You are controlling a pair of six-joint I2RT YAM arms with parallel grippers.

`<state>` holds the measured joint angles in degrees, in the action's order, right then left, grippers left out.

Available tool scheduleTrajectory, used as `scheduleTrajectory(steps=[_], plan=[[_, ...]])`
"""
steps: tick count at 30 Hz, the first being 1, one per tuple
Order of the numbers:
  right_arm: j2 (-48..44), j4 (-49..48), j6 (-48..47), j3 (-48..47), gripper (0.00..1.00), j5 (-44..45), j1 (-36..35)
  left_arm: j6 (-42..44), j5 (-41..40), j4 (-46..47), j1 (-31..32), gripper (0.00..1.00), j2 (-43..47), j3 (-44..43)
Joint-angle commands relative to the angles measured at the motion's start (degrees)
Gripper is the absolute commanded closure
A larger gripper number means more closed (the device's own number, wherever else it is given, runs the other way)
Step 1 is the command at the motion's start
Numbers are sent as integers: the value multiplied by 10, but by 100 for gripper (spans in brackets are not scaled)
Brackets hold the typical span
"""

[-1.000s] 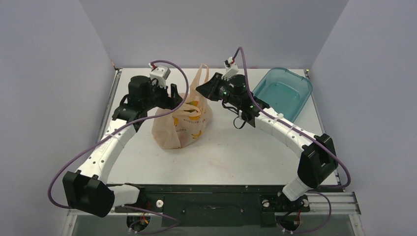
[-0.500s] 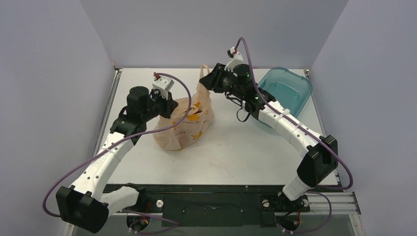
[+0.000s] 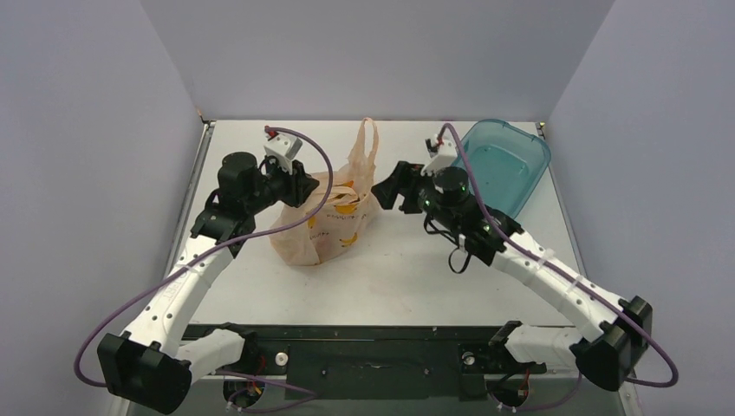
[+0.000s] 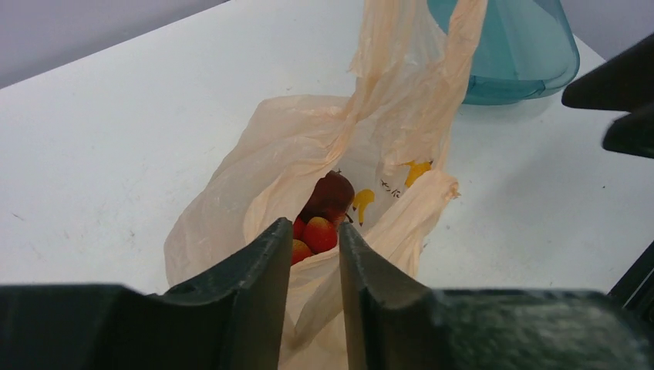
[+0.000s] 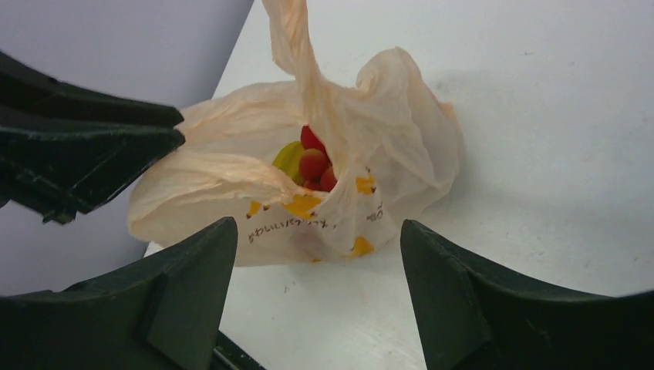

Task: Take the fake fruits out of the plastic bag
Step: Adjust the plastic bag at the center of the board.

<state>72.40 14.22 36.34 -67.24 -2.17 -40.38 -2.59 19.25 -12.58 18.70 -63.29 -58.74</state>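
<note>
The plastic bag [image 3: 321,227] sits at mid-table, its mouth open upward and one loop handle [image 3: 371,132] standing free. Inside show the fake fruits [image 4: 320,231]: red round ones, a dark maroon one [image 4: 333,193] and a yellow-green one [image 5: 289,158]. My left gripper [image 3: 308,186] is at the bag's left rim. Its jaws [image 4: 312,227] stand a little apart, with the bag's thin edge loose in the gap. My right gripper [image 3: 387,192] hovers just right of the bag, wide open [image 5: 318,225] and holding nothing.
A teal translucent tub [image 3: 503,165] stands at the back right, behind the right arm. The walls close in on three sides. The left gripper's fingers [image 5: 92,154] show dark at the left of the right wrist view.
The right gripper let go of the bag's handle, opened wide and drew back toward me. The left gripper moved onto the bag's left rim, closed, then parted a little.
</note>
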Motion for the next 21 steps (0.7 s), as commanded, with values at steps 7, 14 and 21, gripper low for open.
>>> scheduleTrajectory(steps=[7,14,21], plan=[[-31,-310,176,155,26,48,-79,-6,17,58,-1,54,45,11],[63,-381,156,128,28,-5,-81,-9,-37,60,-1,51,53,16],[120,-389,107,100,33,-22,-83,-33,-47,62,-31,50,40,9]])
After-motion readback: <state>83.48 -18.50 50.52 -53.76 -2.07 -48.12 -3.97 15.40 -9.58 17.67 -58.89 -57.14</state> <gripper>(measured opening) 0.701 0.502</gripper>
